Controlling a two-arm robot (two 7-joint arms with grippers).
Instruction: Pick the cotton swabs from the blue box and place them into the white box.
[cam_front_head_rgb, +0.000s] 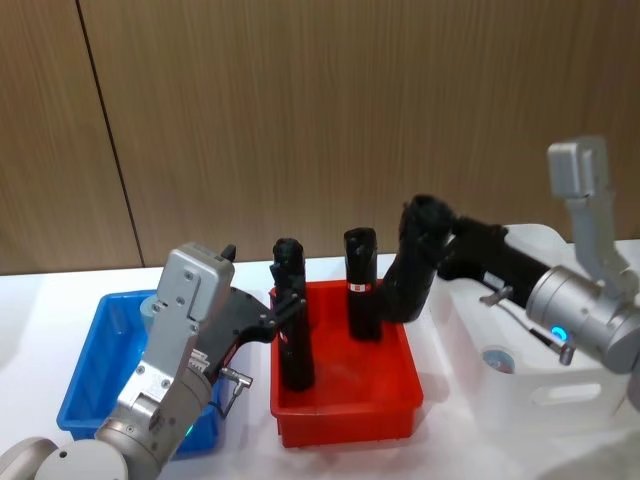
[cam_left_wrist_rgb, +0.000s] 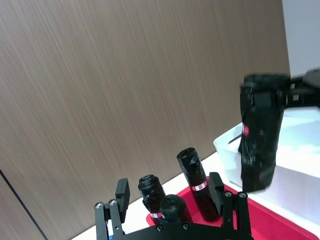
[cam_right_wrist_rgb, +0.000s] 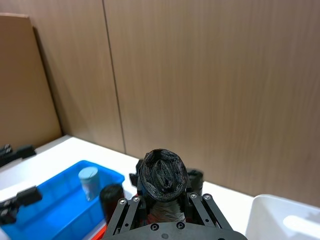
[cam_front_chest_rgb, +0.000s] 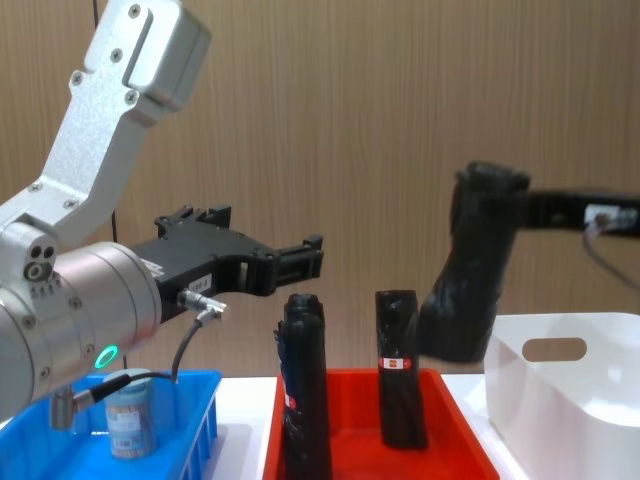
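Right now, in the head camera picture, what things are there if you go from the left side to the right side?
Blue box → left gripper → red bin with black rolls standing in it → black roll held up by the right gripper → white box.

The red labels on the black rolls (cam_front_chest_rgb: 399, 368) are unreadable.

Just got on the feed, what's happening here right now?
The right gripper is shut on a black wrapped roll, holding it tilted in the air between the red bin and the white box. The left gripper is open and empty, raised over the near edge of the red bin, where three more rolls stand. One cotton swab jar sits in the blue box; another lies in the white box.
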